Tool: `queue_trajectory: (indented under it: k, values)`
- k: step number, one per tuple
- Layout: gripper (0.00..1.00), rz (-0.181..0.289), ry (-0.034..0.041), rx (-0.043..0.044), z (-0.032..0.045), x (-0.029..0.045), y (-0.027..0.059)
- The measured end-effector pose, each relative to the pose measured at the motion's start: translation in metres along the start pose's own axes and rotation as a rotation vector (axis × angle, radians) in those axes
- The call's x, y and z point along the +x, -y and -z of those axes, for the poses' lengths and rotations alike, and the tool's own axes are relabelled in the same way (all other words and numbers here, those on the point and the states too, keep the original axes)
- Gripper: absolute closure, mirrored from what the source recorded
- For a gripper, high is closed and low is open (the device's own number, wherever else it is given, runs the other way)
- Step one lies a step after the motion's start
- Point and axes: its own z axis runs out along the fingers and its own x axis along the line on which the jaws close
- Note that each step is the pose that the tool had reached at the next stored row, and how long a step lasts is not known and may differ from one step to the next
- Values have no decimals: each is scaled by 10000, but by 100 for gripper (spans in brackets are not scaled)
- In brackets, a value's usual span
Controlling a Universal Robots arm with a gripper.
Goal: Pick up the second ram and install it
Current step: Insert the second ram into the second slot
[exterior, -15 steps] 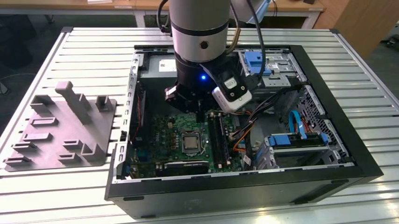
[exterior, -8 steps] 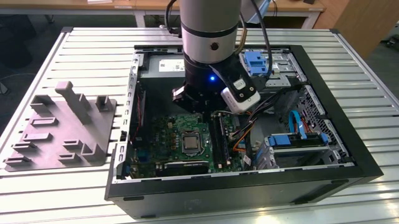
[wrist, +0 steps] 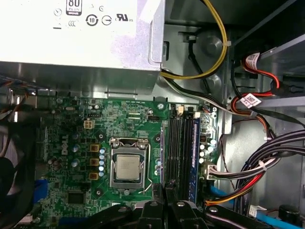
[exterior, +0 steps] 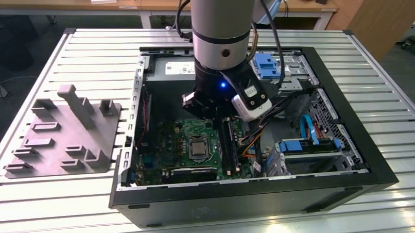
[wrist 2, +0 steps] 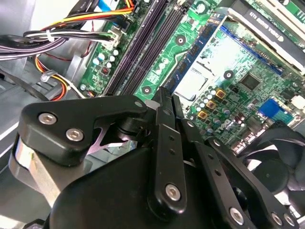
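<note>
Black and narrow, the fingers [wrist 2: 161, 124] of the gripper [wrist 2: 165, 95] lie pressed flat together in the second wrist view, with the blue memory stick held between their tips. In the exterior view the arm stands in the middle of the frame, reaching down into the open computer case [exterior: 363, 160], its wrist low over the green motherboard [exterior: 172, 138]. The second ram [wrist: 173, 152] appears to be the thin blue stick held above the memory slots [wrist: 188, 152] just beside the processor socket [wrist: 127, 167], between the fingertips. A silver power supply [wrist: 81, 33] borders the board, and bundled cables [wrist: 267, 162] run along the slots' far side. At the exterior view's left, a grey fixture [exterior: 65, 141] with upright posts sits on the slatted metal table [exterior: 65, 204], apart from the case.
</note>
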Motion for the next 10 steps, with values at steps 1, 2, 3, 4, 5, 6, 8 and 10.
queue_trajectory:
  k: [1, 2, 3, 4, 5, 6, 8, 10]
  values:
    - [87, 0, -1, 1, -2, 0, 0]
    - [87, 2, 0, -1, -4, -1, 0]
    - [87, 2, 1, -4, -9, -4, 1]
    - [87, 3, 2, -10, -17, -9, 2]
    - [87, 1, 2, -11, -24, -13, 2]
    - [87, 1, 1, -15, -33, -20, 3]
    - [87, 0, 2, -24, -61, -33, 4]
    - [87, -4, 2, -36, -92, -57, 9]
